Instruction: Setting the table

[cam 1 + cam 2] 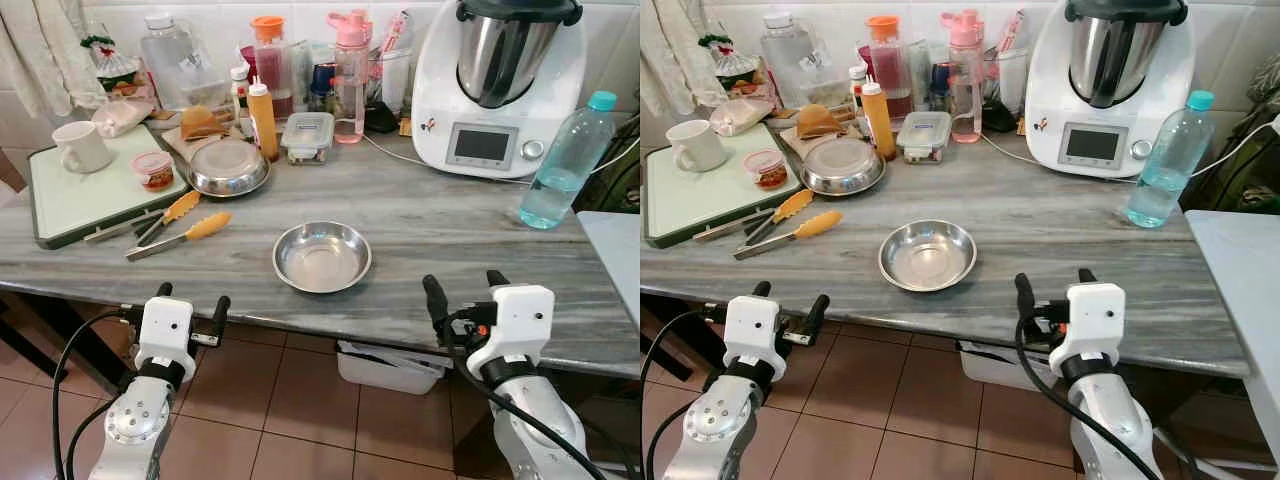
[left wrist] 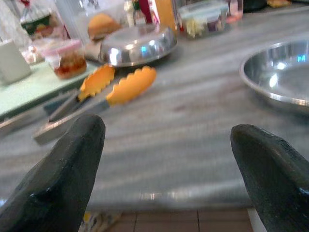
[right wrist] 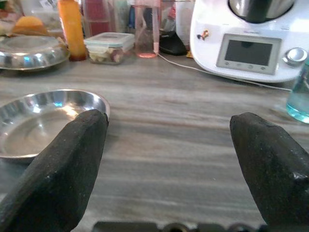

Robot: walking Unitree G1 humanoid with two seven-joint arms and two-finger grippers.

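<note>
The steel bowl (image 1: 322, 257) sits at frame centre, up and between both spread-fingered, empty grippers, left gripper (image 1: 190, 305) and right gripper (image 1: 466, 293) about equally near

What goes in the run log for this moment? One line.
phase: pre-grasp | left gripper: open, at counter edge | right gripper: open, at counter edge | steel bowl: empty, between them | tongs: untouched

Left gripper (image 1: 192, 303) and right gripper (image 1: 466, 287) hover at different heights, side by side, jaws spread wide.
</note>
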